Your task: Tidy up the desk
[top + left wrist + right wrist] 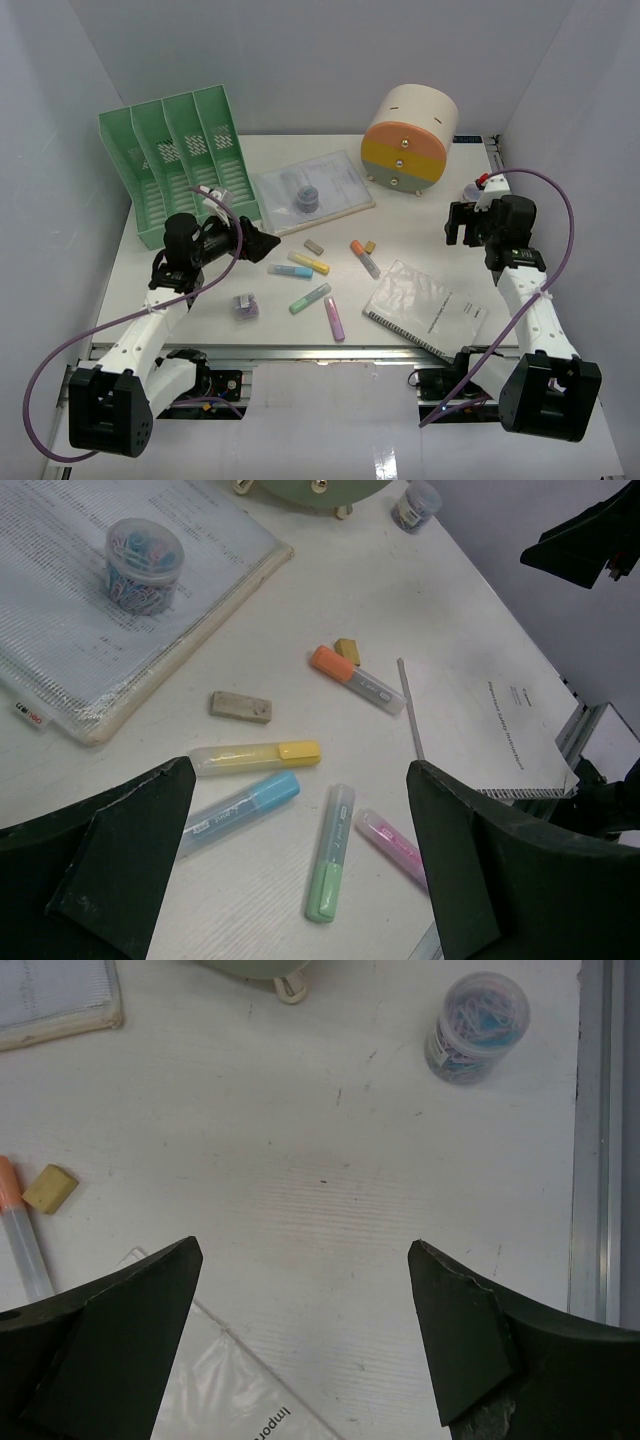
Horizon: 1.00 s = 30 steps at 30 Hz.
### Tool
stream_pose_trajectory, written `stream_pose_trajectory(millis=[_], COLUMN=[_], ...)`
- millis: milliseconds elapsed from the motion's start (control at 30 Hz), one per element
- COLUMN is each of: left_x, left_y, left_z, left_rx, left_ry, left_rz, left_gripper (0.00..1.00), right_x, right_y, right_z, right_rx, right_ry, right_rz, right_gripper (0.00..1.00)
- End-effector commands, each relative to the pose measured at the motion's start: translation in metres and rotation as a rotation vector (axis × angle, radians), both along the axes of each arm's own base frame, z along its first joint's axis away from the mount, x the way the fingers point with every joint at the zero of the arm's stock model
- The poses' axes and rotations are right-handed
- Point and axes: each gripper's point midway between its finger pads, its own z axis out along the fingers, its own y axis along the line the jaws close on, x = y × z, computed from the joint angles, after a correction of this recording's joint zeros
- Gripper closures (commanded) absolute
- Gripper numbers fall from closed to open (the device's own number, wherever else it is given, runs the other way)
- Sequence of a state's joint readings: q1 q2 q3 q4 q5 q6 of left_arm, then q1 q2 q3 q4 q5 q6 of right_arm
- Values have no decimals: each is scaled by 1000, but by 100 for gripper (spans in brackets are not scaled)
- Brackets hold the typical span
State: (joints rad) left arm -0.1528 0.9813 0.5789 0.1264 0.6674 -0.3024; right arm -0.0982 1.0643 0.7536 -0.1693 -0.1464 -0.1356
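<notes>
Top external view: the white surface [420, 225] runs wall to wall, barest on the right between the round drawer box [420, 110] and notebook [425, 308], where the right end effector [462, 222] hovers spread wide and empty near the edge rail [590, 1160]. The left end effector [262, 240], also spread and empty, hangs over highlighters [310, 298] near the green file rack [180, 165]. A paper-clip tub [306, 193] sits on a document sleeve [340, 185]; shut drawers [402, 152] hide their contents.

Only one readable bit here: "Impor", cut off at the frame edge, on the notebook [235, 1400] cover. The pouch's [70, 670] red logo, its sheet's print and the blue highlighter's [240, 805] label are all too small to read.
</notes>
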Motion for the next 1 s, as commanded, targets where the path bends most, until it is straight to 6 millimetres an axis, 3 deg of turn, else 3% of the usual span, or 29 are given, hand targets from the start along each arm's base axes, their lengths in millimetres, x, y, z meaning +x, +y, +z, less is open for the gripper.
stream_pose_trajectory(millis=[0, 167, 333, 433, 567, 733, 867, 967], left_x=[1, 14, 41, 79, 123, 174, 198, 210], left_y=[-10, -25, -65, -109, -161, -230, -280, -302], left_z=[14, 23, 57, 70, 73, 75, 74, 68], left_rx=[-72, -94, -187, -271, -338, -409, -456, -491], left_ry=[10, 38, 48, 133, 221, 286, 308, 312], left_rz=[-45, -39, -33, -12, 16, 11, 8, 42], left_gripper=[2, 2, 2, 9, 19, 30, 39, 49], right_x=[0, -14, -18, -13, -18, -24, -27, -25], right_y=[23, 70, 95, 90, 82, 69, 69, 68], right_z=[29, 48, 42, 28, 28, 26, 30, 35], right_rx=[34, 39, 142, 266, 413, 419, 421, 413], right_ry=[-106, -184, -101, -60, -68, -112, -139, -148], right_rz=[140, 509, 680, 691, 716, 683, 683, 682], right_gripper=[10, 10, 10, 10, 1, 8, 10, 10])
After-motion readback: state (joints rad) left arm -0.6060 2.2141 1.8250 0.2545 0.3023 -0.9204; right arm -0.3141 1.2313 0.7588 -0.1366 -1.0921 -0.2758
